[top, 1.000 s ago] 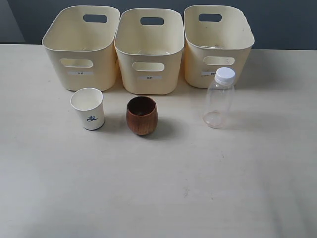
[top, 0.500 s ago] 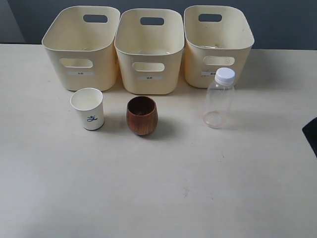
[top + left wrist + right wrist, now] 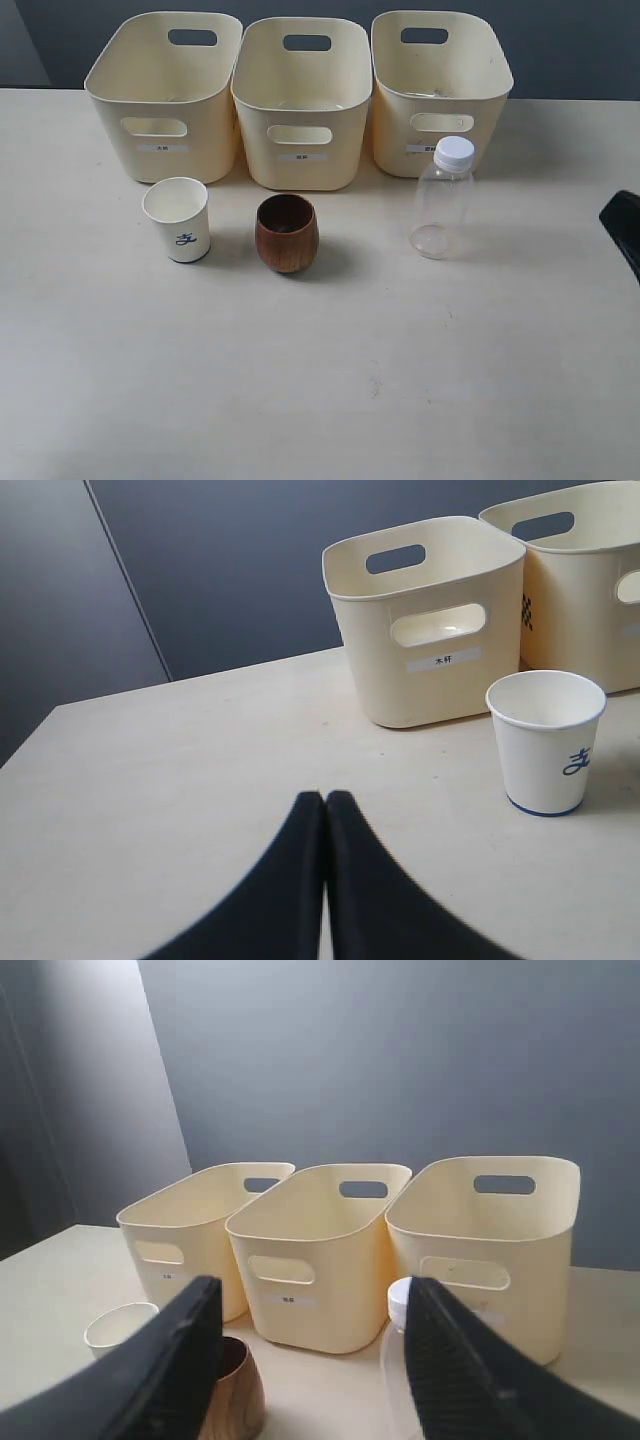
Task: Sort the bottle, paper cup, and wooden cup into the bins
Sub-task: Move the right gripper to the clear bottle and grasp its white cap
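Left pincer (image 3: 323, 810) has its two dark fingers pressed together with nothing between them, low over the pale counter (image 3: 180, 770); it does not show in the exterior view. Ahead of it and off to one side stands the paper cup (image 3: 546, 742), upright on the counter, open mouth up, blue mark on its side, well clear of the fingertips. Beyond that cup sits the nearest of the bins (image 3: 428, 620), with a second bin just beside it at the frame's edge. In the exterior view the three bins (image 3: 301, 100) stand in a row at the back of the counter, close to one another, and the paper cup (image 3: 179, 219), the wooden cup (image 3: 286, 233) and the bottle (image 3: 442, 197) stand upright in a line in front of them, each apart from the others and none inside a bin. Right pincer (image 3: 310, 1350) is spread wide and holds nothing; only a dark part of that arm (image 3: 624, 225) shows at the exterior view's edge, well apart from the bottle. Ahead of this pincer, the wooden cup (image 3: 235, 1395) shows beside one finger and the bottle's white cap (image 3: 400, 1300) beside the other, with the bins (image 3: 315, 1245) beyond the gap.
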Tool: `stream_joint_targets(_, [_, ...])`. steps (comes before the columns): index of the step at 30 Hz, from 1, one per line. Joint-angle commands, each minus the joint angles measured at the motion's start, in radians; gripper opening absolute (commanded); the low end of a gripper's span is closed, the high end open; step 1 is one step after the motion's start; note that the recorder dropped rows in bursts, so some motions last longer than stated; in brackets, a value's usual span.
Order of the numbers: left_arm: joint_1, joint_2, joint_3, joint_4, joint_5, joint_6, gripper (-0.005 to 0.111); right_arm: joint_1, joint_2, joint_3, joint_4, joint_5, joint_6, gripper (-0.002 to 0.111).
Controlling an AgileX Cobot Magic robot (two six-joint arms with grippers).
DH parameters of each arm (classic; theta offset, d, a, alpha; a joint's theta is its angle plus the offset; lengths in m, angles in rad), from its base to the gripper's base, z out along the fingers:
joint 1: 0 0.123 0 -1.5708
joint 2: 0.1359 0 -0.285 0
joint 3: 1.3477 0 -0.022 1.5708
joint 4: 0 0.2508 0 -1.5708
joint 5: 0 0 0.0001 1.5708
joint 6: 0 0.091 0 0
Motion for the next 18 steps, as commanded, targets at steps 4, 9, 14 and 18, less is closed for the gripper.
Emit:
stream_joint_targets(4, [-0.003,-0.005,0.001,0.0,-0.006,-0.002,0.0,-0.004,0.217,-0.127,0.011,0.049,-0.009,0.053])
stream_joint_targets(9, [-0.003,-0.005,0.001,0.0,-0.006,-0.002,0.0,-0.004,0.498,-0.205,0.011,0.152,-0.058,0.053])
stream_joint_targets(14, [-0.003,-0.005,0.001,0.0,-0.006,-0.002,0.0,-0.004,0.744,-0.284,0.011,0.27,-0.138,0.053])
stream_joint_targets(18, [-0.003,-0.005,0.001,0.0,-0.006,-0.002,0.0,-0.002,0.948,-0.352,0.011,0.339,-0.196,0.053])
